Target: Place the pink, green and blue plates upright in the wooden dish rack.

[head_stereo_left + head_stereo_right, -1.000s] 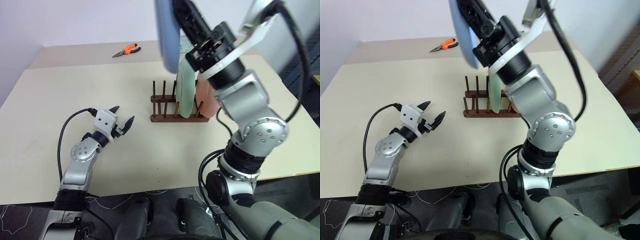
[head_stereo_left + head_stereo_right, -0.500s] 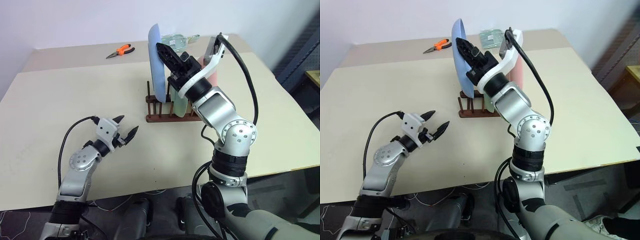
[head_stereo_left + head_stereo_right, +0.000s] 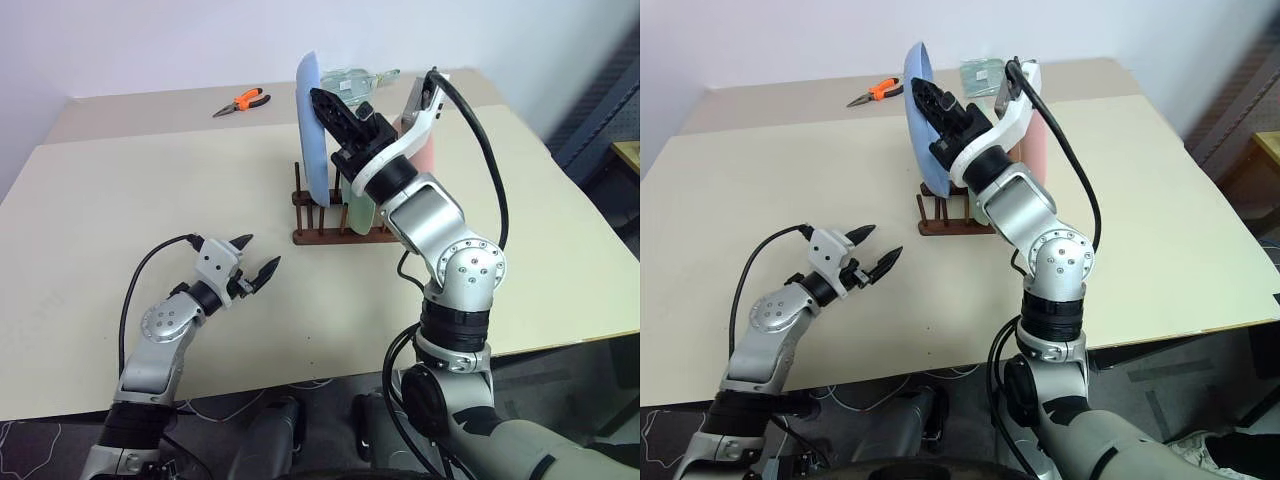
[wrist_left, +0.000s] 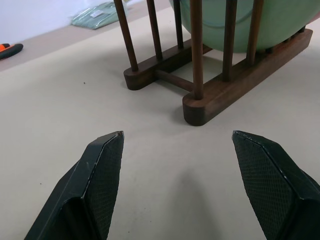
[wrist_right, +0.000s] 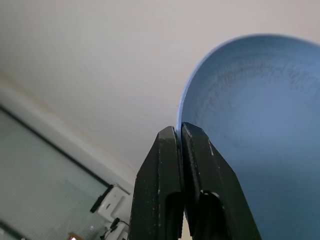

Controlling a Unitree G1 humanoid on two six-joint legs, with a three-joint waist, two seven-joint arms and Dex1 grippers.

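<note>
Nearest us, our left gripper (image 3: pixel 254 270) hovers over the matte beige table (image 3: pixel 90 220) with its textured black fingers spread wide and empty. Beyond it, our right gripper (image 3: pixel 927 98) pinches the rim of the smooth blue plate (image 3: pixel 310 125), upright just above the dark peg-lined wooden dish rack (image 3: pixel 322 215), where the green plate (image 4: pixel 235 22) and pink plate (image 3: pixel 425 155) stand. Orange-handled pliers (image 3: pixel 240 101) lie farthest back

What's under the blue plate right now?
The wooden dish rack stands below the blue plate, which the right gripper pinches by its rim. To the blue plate's right, in the rack, stand the green plate and pink plate; their slots are hidden.
</note>
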